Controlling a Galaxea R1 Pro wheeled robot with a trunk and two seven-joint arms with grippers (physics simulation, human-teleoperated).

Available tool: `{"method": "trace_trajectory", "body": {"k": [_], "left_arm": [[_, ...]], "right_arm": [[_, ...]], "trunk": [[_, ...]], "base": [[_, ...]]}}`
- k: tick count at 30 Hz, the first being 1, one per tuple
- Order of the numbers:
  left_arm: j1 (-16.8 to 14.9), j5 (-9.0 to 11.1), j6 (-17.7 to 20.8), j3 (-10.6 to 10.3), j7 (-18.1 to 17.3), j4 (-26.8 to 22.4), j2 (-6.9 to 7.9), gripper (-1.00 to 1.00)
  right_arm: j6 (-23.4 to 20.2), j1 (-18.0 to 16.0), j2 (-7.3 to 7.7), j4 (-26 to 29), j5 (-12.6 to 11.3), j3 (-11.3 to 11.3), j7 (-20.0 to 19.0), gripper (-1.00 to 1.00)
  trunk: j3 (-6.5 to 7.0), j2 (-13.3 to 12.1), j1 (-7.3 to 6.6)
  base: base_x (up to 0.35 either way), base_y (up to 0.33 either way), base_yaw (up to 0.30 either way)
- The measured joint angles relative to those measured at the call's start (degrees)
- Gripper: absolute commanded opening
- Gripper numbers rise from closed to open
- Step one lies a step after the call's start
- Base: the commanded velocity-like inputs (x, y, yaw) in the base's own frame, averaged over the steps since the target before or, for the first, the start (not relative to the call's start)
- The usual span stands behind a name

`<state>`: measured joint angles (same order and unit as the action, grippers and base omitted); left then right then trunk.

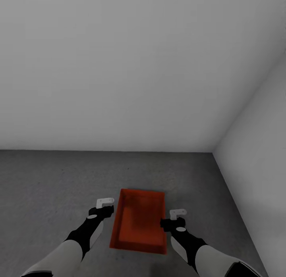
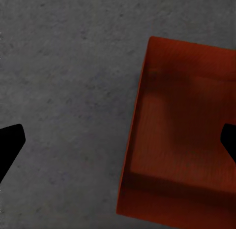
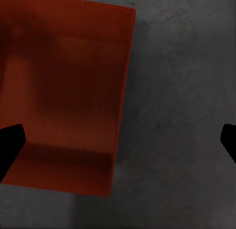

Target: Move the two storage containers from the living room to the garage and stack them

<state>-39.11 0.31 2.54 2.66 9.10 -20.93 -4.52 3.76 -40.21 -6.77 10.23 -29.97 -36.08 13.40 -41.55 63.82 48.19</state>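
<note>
Container on floor between open grippers

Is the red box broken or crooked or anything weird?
Nothing stands out. The storage container sits flat and upright on the grey floor, empty and undamaged. The left end effector and right end effector are open on either side, not touching it.

Matt orange-red plastic-looking storage container, rough speckled grey concrete floor, smooth matt white walls

Two-tone robot arms, white and black

White forearm shells narrow into glossy black wrists bearing small grey discs; the left gripper and right gripper are pale grey-white brackets.
</note>
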Motion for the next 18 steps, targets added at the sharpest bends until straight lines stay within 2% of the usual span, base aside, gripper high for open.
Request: {"method": "trace_trajectory", "body": {"k": [11,18], "left_arm": [[0.00,0.00,0.00,-0.02,0.01,0.02,0.00,1.00],[0.00,0.00,0.00,-0.02,0.05,0.02,0.00,1.00]], "right_arm": [[0.06,0.00,0.00,-0.06,0.00,-0.08,0.09,1.00],[0.01,0.03,0.00,-0.07,0.00,-0.02,0.09,1.00]], "trunk": [[2.95,-4.41,-2.42],[3.41,-4.43,-2.42]], "base": [[0.000,0.000,0.000],[0.000,0.000,0.000]]}}
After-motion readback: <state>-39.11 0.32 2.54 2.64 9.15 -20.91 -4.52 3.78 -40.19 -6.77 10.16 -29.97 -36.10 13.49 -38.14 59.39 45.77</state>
